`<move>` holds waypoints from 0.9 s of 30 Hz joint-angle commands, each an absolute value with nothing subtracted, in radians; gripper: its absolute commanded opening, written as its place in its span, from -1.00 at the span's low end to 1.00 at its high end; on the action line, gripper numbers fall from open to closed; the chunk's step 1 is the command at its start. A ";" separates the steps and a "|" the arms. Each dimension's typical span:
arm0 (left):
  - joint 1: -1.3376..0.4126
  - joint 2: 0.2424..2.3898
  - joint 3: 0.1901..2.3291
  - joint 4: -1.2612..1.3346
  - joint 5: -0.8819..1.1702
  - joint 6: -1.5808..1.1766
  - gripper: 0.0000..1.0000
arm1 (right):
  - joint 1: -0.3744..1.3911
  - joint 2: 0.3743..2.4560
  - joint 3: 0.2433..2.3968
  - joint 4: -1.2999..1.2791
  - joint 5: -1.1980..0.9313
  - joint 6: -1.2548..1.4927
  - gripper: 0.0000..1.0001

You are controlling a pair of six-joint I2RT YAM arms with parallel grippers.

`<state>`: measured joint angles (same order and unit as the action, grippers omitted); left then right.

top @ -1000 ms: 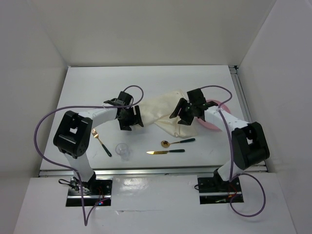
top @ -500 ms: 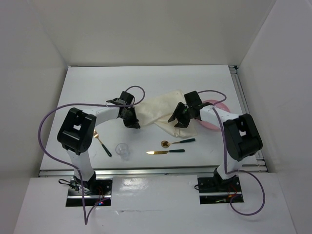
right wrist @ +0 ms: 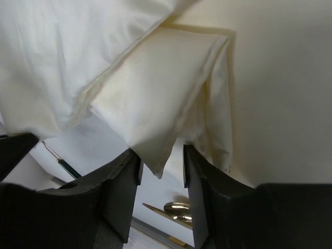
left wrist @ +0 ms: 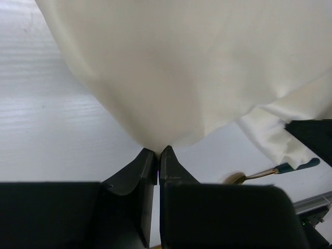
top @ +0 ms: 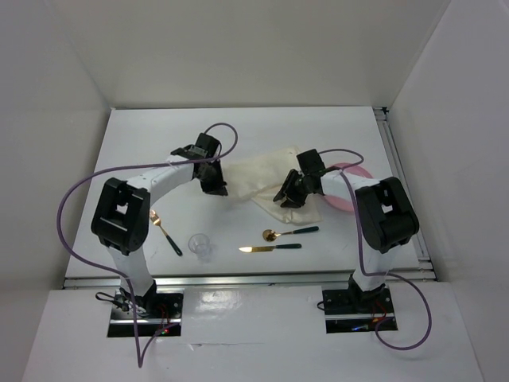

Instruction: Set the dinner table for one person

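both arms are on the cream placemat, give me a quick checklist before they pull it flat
1. Left gripper holds the placemat: ok, jaws closed on a cloth corner.
2. Right gripper holds its corner: not ok, the folded corner hangs between jaws that stand apart.
3. Placemat lies flat: not ok, it is bunched and folded over.
4. Spoon and knife clear of the cloth: ok, both lie apart from its near edge.
5. Cloth clear of the pink plate: cannot tell, where they meet is hidden.
6. Glass out of the way: ok, it stands well away from the cloth.
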<state>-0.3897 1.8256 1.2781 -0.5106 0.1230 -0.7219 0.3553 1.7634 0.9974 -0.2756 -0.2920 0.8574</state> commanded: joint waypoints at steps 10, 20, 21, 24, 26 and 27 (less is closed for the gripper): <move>-0.396 1.752 1.482 -0.627 0.037 -0.640 -1.00 | 0.341 1.763 1.068 -0.218 -0.296 0.885 -0.12; -0.396 1.763 1.516 -0.647 0.037 -0.640 -1.00 | 0.341 1.773 1.077 -0.198 -0.296 0.894 -0.39; -0.396 1.763 1.525 -0.647 0.037 -0.640 -1.00 | 0.341 1.773 1.077 -0.198 -0.296 0.894 -0.80; -0.396 1.763 1.552 -0.666 0.047 -0.640 -1.00 | 0.341 1.773 1.098 -0.210 -0.275 0.884 -1.00; -0.355 1.781 1.577 -0.666 0.089 -0.640 -1.00 | 0.331 1.731 1.098 -0.210 -0.262 0.871 -1.00; -0.338 1.781 1.591 -0.666 0.127 -0.640 -1.00 | 0.331 1.711 1.098 -0.210 -0.262 0.858 -1.00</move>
